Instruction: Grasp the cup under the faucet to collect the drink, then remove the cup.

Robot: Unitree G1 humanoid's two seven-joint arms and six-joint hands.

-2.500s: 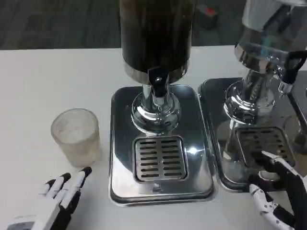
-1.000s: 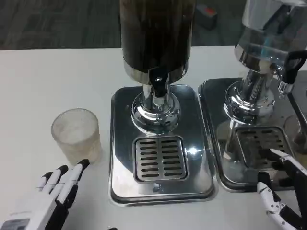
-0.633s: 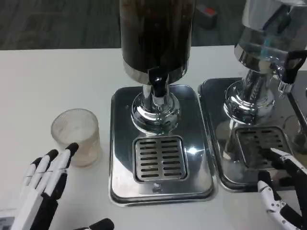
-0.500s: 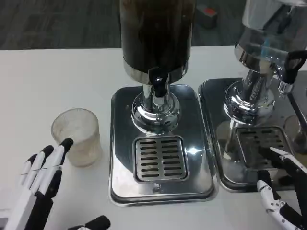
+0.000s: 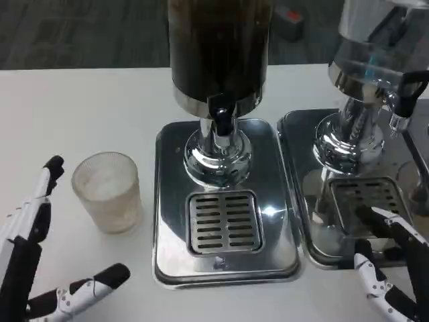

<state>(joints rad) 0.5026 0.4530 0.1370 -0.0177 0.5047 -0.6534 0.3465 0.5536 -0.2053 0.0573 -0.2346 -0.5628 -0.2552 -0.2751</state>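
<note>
Left hand (image 5: 30, 255) fingers now spread wide | cup (image 5: 107, 191) apparently untouched beside them

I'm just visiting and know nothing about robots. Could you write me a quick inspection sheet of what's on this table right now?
Surface: white table, bare around the machines.
Job's things: frosted plastic cup stands upright on the table, left of the drip tray, not under the faucet; dark drink dispenser sits above the tray's grate.
Clutter: second dispenser with its own tray at right.
Hands: left hand open, fingers spread left of the cup, thumb in front of it, not touching it; right hand open, by the second tray's front edge.
Cables: nothing seen.
Surroundings: dark floor behind the table, small dark object with a red patch on it.
</note>
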